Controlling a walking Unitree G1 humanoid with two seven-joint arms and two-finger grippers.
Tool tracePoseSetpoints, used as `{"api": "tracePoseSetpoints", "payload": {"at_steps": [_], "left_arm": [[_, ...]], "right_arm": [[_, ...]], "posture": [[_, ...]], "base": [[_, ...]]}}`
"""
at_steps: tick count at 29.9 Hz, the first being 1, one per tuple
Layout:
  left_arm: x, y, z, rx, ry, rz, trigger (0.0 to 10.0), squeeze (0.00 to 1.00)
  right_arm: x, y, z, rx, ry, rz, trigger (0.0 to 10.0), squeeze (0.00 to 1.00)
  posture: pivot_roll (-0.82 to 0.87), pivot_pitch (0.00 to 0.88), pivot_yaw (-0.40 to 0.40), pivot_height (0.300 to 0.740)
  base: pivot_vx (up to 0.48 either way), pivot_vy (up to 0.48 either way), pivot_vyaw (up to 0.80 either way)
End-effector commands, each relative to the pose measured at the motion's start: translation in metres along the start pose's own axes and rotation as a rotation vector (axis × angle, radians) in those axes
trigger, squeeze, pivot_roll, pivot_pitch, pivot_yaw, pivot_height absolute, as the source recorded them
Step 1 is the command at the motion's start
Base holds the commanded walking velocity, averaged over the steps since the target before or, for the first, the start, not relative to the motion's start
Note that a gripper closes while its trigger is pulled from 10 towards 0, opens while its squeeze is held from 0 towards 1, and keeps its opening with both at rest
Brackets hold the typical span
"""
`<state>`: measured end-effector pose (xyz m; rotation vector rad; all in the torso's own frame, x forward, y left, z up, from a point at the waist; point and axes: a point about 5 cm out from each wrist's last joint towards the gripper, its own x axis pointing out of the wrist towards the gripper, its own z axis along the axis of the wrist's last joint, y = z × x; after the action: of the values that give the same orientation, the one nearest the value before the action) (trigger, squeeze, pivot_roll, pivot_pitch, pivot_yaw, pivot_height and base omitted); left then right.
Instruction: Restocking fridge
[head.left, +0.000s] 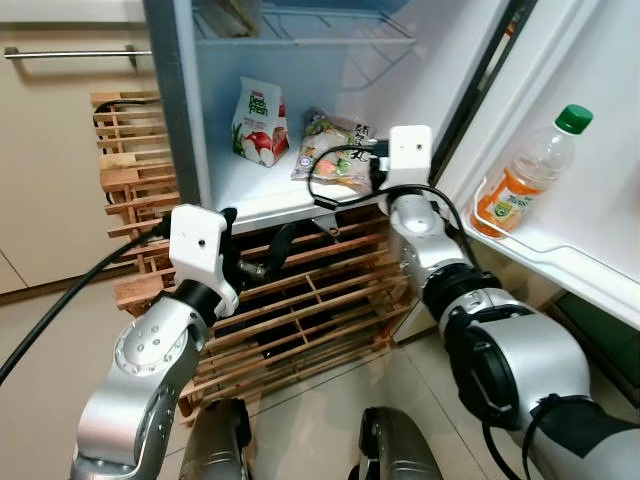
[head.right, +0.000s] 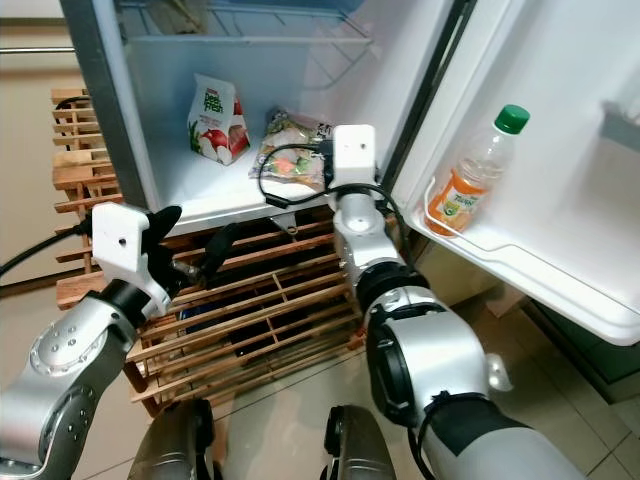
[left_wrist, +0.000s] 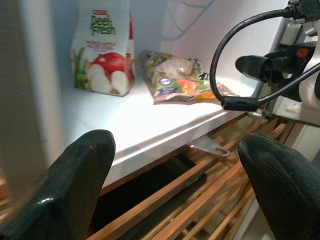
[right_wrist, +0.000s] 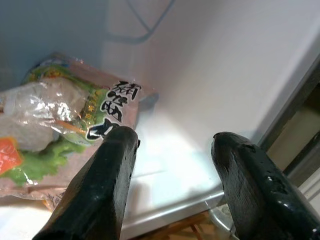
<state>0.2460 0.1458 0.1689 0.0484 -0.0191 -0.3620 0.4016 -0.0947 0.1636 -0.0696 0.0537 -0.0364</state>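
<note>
**A:** Fridge (head.left: 190, 150) is standing wide open, door (head.left: 600, 200) swung out on the robot's right. On the bottom white shelf (head.left: 250, 200) there's a Deli Fresh carton (head.left: 260, 122) with apples printed on it, standing upright toward the back, and just beside it, a bit nearer the front edge, a clear bag of meatballs (head.left: 330, 148) lying flat.

**B:** Anything in the door?

**A:** Yep, an orange drink bottle (head.left: 528, 172) with a green cap, upright in the door rack (head.left: 560, 250).

**B:** What are the arms up to?

**A:** The right end effector (right_wrist: 170, 150) is reaching in over the front edge of that shelf, right next to the meatball bag. Fingers are spread apart with nothing between them; in the right wrist view one finger overlaps the bag's printed edge, but I can't tell if it's actually touching.

**B:** And the left?

**A:** The left end effector (head.left: 255, 250) hangs lower, in front of the wooden slat rack (head.left: 300, 310) under the fridge, just below the shelf lip. Also spread wide, also empty.

**B:** Floor?

**A:** Pale tile (head.left: 330, 420), with beige cabinets (head.left: 60, 180) off to the left.
</note>
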Motion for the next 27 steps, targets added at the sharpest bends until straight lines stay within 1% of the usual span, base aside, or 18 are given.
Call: {"api": "tracePoseSetpoints", "payload": {"at_steps": [1,6,7,8,10,12,13,16,17,19,21,24,25,26,27], "left_arm": [[-0.003,-0.007,0.008,0.026,-0.025,-0.028,10.0,0.0],[-0.011,-0.005,0.011,0.05,-0.027,-0.023,10.0,0.0],[-0.012,-0.005,0.011,0.05,-0.026,-0.017,10.0,0.0],[-0.014,-0.004,0.012,0.05,-0.026,-0.012,10.0,0.0],[-0.016,-0.004,0.013,0.052,-0.028,-0.008,10.0,0.0],[-0.017,-0.004,0.016,0.056,-0.031,-0.007,10.0,0.0],[-0.018,-0.003,0.018,0.058,-0.031,-0.005,10.0,0.0],[-0.018,-0.002,0.019,0.06,-0.031,-0.001,10.0,0.0],[-0.019,-0.002,0.02,0.059,-0.031,0.001,10.0,0.0],[-0.018,-0.001,0.02,0.056,-0.031,0.003,10.0,0.0],[-0.018,-0.002,0.02,0.055,-0.029,0.003,10.0,0.0],[-0.018,-0.002,0.021,0.055,-0.029,0.003,10.0,0.0],[-0.017,-0.003,0.021,0.054,-0.028,0.002,10.0,0.0],[-0.017,-0.003,0.021,0.054,-0.028,0.002,10.0,0.0],[-0.017,-0.003,0.021,0.052,-0.027,0.002,10.0,0.0]], "right_arm": [[0.0,-0.012,-0.012,0.011,0.07,-0.033,10.0,0.34],[-0.001,-0.013,-0.018,0.032,0.121,-0.021,10.0,0.34],[-0.001,-0.013,-0.019,0.053,0.136,-0.018,10.0,0.34],[-0.001,-0.013,-0.021,0.082,0.154,-0.017,10.0,0.34],[-0.001,-0.013,-0.024,0.193,0.203,-0.014,10.0,0.34],[0.0,-0.01,-0.021,0.275,0.211,0.01,10.0,0.34],[0.001,-0.008,-0.018,0.295,0.207,0.027,10.0,0.34],[0.002,0.002,-0.011,0.327,0.201,0.1,10.0,0.34],[0.001,0.009,-0.008,0.346,0.204,0.146,10.0,0.34],[0.001,0.014,-0.006,0.37,0.211,0.178,10.0,0.34],[-0.001,0.026,-0.002,0.386,0.206,0.246,10.0,0.34],[-0.001,0.03,0.0,0.39,0.203,0.266,10.0,0.34],[-0.004,0.044,0.004,0.416,0.195,0.34,10.0,0.34],[-0.004,0.044,0.004,0.416,0.195,0.34,10.0,0.34],[-0.006,0.051,0.005,0.428,0.193,0.381,10.0,0.34]], "posture": [[0.14,0.01,-0.131,0.625],[0.18,0.03,-0.13,0.625],[0.19,0.033,-0.13,0.625],[0.2,0.037,-0.129,0.625],[0.21,0.043,-0.127,0.625],[0.23,0.05,-0.125,0.625],[0.23,0.05,-0.125,0.625],[0.23,0.055,-0.123,0.625],[0.24,0.058,-0.124,0.625],[0.24,0.058,-0.124,0.625],[0.24,0.063,-0.126,0.625],[0.24,0.063,-0.126,0.625],[0.24,0.064,-0.125,0.625],[0.24,0.064,-0.125,0.625],[0.24,0.063,-0.126,0.625]], "base": [[0.0,0.0,0.0],[0.0,0.0,0.0],[0.0,0.0,0.0],[0.0,0.0,0.0],[0.0,0.0,0.0],[0.0,0.0,0.0],[0.0,0.0,0.0],[0.0,0.0,0.0],[0.0,0.0,0.0],[0.0,0.0,0.0],[0.0,0.0,0.0],[0.0,0.0,0.0],[0.0,0.0,0.0],[0.0,0.0,0.0],[0.0,0.0,0.0]]}}
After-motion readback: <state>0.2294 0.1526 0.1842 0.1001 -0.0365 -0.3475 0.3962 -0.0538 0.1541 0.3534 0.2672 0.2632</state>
